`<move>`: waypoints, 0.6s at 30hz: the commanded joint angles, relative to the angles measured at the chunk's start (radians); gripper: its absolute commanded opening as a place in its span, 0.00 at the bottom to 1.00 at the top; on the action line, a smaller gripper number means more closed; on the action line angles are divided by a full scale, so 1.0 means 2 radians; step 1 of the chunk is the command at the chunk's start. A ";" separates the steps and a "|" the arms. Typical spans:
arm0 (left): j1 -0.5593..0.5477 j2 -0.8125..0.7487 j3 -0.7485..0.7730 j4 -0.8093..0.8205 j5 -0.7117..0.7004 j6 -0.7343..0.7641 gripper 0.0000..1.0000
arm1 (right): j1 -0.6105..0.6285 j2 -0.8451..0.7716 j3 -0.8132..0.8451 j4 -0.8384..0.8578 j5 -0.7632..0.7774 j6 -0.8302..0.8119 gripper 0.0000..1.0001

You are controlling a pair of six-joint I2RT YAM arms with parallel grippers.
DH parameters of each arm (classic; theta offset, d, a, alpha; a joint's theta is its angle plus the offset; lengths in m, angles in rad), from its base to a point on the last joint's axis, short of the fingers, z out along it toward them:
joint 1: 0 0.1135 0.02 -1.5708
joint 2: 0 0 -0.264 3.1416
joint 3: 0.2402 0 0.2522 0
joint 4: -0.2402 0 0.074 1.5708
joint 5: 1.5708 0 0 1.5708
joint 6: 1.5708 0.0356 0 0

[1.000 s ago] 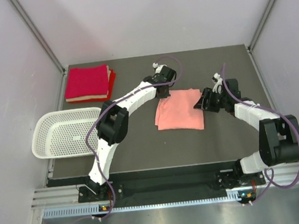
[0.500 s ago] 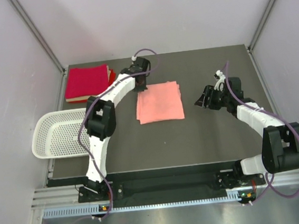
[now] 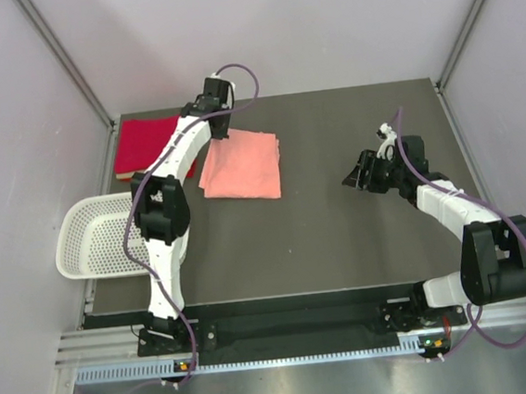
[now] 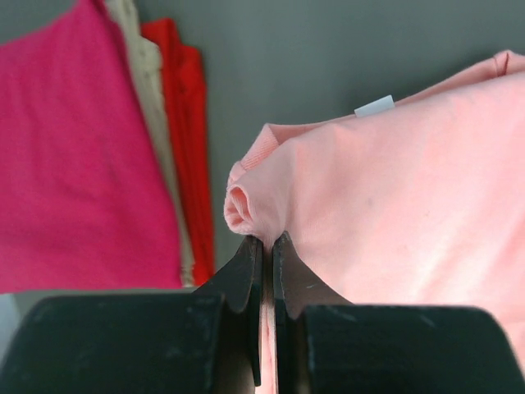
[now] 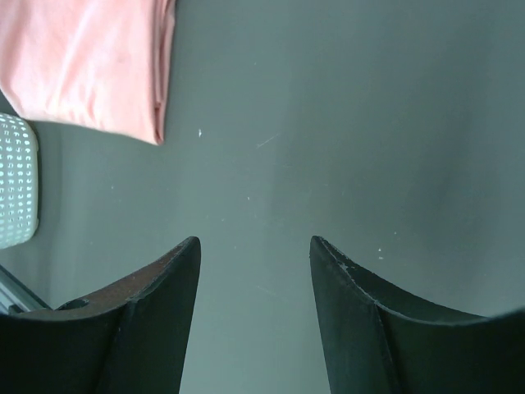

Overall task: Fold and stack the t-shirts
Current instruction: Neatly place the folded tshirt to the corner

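The folded salmon-pink t-shirt point(image 3: 241, 165) lies left of the table's middle, its small white tag point(image 4: 374, 106) showing in the left wrist view. My left gripper point(image 3: 218, 134) is shut on the shirt's far left corner point(image 4: 246, 205). The stack of folded crimson and red t-shirts point(image 3: 144, 145) lies at the far left corner, close beside the pink one; in the left wrist view it point(image 4: 74, 156) fills the left side. My right gripper point(image 3: 352, 177) is open and empty over bare table at the right, apart from the pink shirt point(image 5: 90, 61).
A white perforated basket point(image 3: 99, 236) stands at the table's left edge, in front of the stack; its rim shows in the right wrist view point(image 5: 16, 180). The dark table point(image 3: 342, 245) is bare between the arms. Walls stand close on three sides.
My left gripper has dragged the pink shirt leftward across the table, from the middle to beside the red stack. My right gripper stayed open and nearly still.
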State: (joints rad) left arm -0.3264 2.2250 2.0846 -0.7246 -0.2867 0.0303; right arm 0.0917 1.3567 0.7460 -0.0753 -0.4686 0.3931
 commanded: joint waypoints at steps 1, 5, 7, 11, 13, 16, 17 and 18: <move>0.024 -0.021 0.031 0.013 -0.025 0.062 0.00 | 0.005 -0.013 0.004 0.013 -0.007 -0.010 0.56; 0.038 -0.025 0.046 0.006 -0.033 0.081 0.00 | 0.004 -0.011 0.009 0.007 -0.004 -0.020 0.56; 0.042 -0.033 0.045 0.010 -0.043 0.092 0.00 | 0.002 -0.009 0.014 0.008 -0.003 -0.024 0.56; 0.047 -0.048 0.045 0.027 -0.067 0.128 0.00 | 0.001 -0.002 0.019 0.011 -0.006 -0.027 0.56; 0.055 -0.052 0.048 0.034 -0.068 0.144 0.00 | 0.001 -0.003 0.016 0.015 -0.008 -0.028 0.56; 0.066 -0.058 0.054 0.042 -0.065 0.150 0.00 | 0.001 -0.006 0.010 0.025 -0.013 -0.026 0.56; 0.068 -0.061 0.061 0.042 -0.064 0.153 0.00 | 0.000 -0.006 0.008 0.026 -0.013 -0.025 0.56; 0.070 -0.063 0.064 0.041 -0.065 0.160 0.00 | 0.001 -0.006 0.009 0.025 -0.013 -0.024 0.56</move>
State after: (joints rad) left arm -0.2131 2.2063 2.1407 -0.7177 -0.3832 0.2913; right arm 0.0917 1.3567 0.7464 -0.0711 -0.4763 0.3634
